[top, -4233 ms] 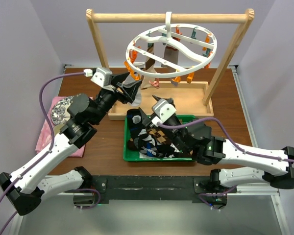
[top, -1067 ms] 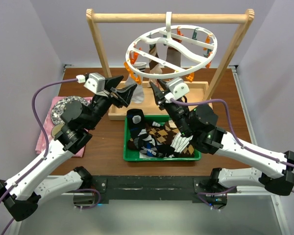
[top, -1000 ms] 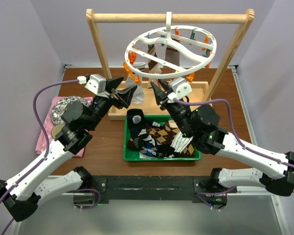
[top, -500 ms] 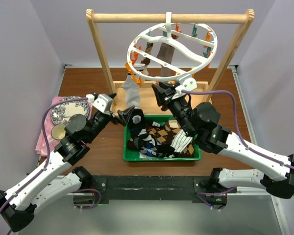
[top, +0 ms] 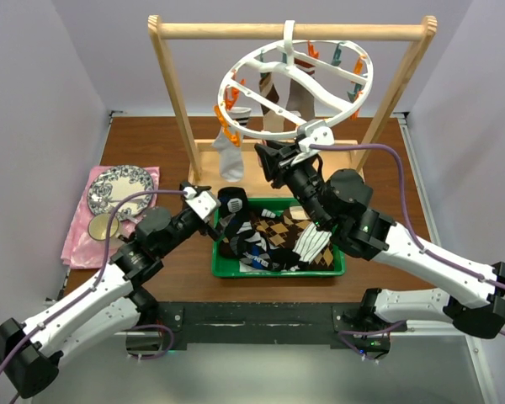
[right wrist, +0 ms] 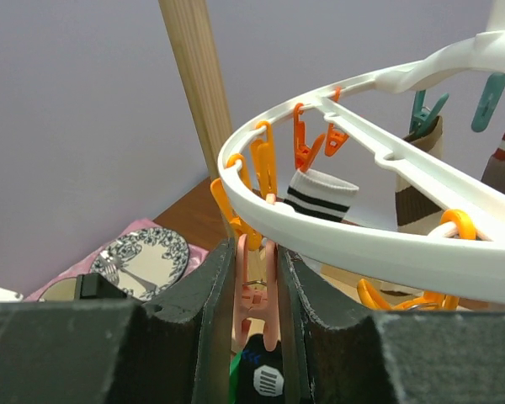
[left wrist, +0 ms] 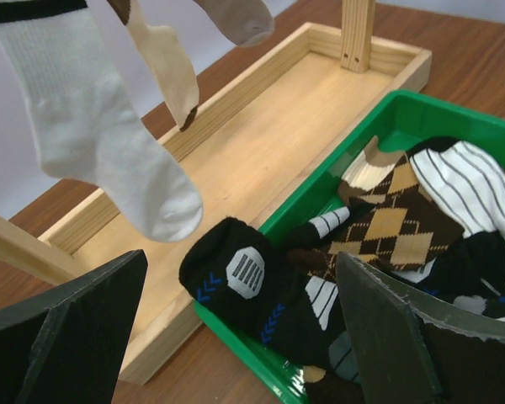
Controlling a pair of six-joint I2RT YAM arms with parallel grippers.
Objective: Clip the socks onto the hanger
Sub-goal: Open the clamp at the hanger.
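Observation:
The white ring hanger (top: 296, 82) hangs tilted from the wooden bar. Clipped to its pegs are a white sock (top: 230, 156) and a few brown and striped ones. More socks lie piled in the green tray (top: 278, 269): brown argyle (left wrist: 396, 229), striped (left wrist: 480, 181) and a black one with blue chevrons (left wrist: 252, 286). My left gripper (left wrist: 236, 337) is open, low at the tray's left corner, the black sock just ahead of its fingers. My right gripper (right wrist: 257, 311) is up under the ring's near rim (right wrist: 362, 244), shut on a pale pink peg (right wrist: 254, 295).
The light wooden frame (top: 286, 31) stands at the back with its base box (left wrist: 261, 151) right behind the tray. A patterned plate (top: 118, 187) and a small cup rest on a pink cloth (top: 80, 244) at the left.
My left gripper let go of the white sock, opened wide and dropped to the tray's left corner. The sock now hangs from the ring. My right gripper rose to the rim, and the ring tilted.

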